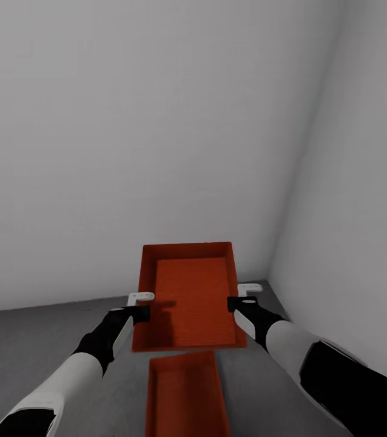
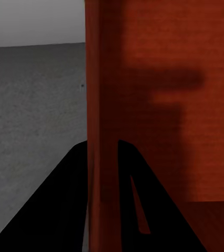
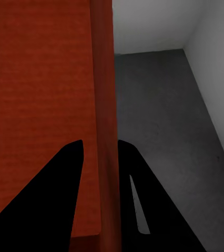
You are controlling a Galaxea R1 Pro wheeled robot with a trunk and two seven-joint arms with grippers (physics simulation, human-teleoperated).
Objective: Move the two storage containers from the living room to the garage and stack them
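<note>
An orange-red storage container (image 1: 188, 297) hangs in the air in front of me, gripped by both side walls. My left gripper (image 1: 140, 312) is shut on its left wall (image 2: 101, 131), one finger on each side of it. On the opposite wall (image 3: 105, 115) my right gripper (image 1: 236, 303) is shut the same way. The second storage container (image 1: 184, 394) rests on the dark grey concrete floor (image 1: 48, 334) directly below and nearer to me, open top up. The held bin is above and slightly beyond it, apart from it.
Plain white garage walls meet in a corner (image 1: 269, 276) at the right, close behind the held bin. The right wall (image 1: 363, 212) runs close alongside my right arm. Grey floor extends to the left.
</note>
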